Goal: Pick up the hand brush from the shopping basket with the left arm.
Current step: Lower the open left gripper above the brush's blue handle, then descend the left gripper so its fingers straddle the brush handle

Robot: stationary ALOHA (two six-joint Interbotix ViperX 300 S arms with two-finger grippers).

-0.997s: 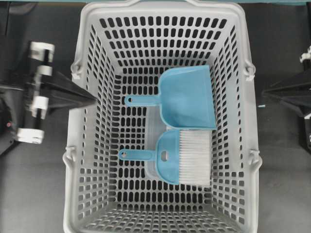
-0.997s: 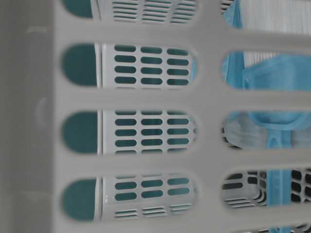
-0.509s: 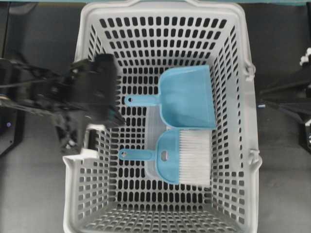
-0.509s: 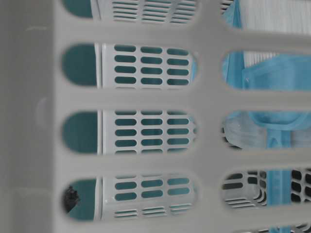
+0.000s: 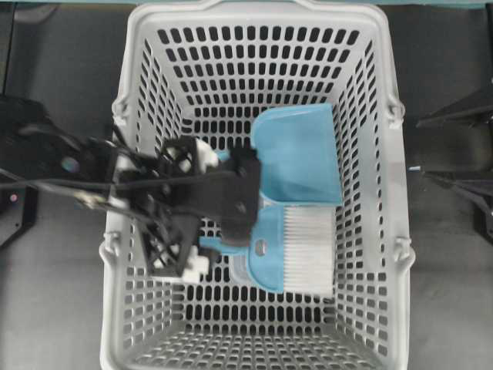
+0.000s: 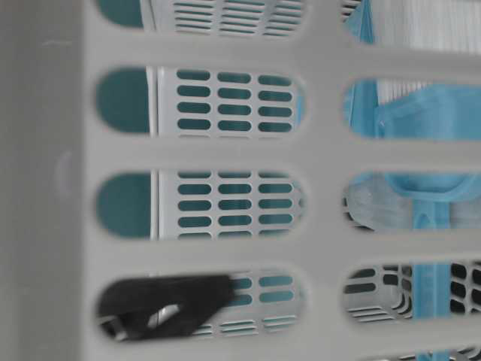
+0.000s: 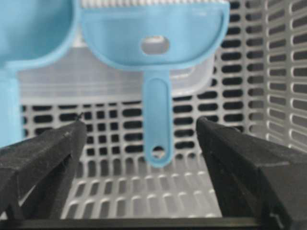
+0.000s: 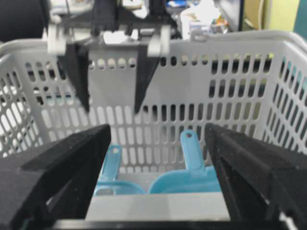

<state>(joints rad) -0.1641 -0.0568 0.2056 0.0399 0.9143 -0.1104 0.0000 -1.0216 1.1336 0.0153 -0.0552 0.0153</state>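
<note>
The left arm (image 5: 115, 185) reaches over the near wall of the shopping basket (image 5: 139, 92), and its pincer (image 7: 141, 139) hangs above the basket floor with both jaws spread wide and nothing between them. The hand brush (image 5: 289, 250) lies flat on the floor toward the right side of the basket, bristles to the right, its thin handle pointing left toward the arm. Just beside it lies the matching dustpan (image 5: 300, 154), its own handle running parallel.

Several things could go wrong from here. The two blue handles lie close together, so a small sideways error could put the jaws around the dustpan's handle instead. The brush handle is thin and flat on a slotted floor; a descent that stops short would probably close on air, while one that runs too deep could jam a fingertip into a slot. A clear plastic tray (image 7: 115, 79) sits under the brush head, so a grip near the head might drag it along.

The left wrist view shows what the overhead view hides: the brush handle with its hanging hole sits between the open jaws, slightly right of centre, whereas from overhead the arm covers most of that handle. The right wrist view shows the left fingers (image 8: 144, 72) high above both handles. The right pincer (image 8: 156, 167), well apart outside the basket, also stands open and empty.
</note>
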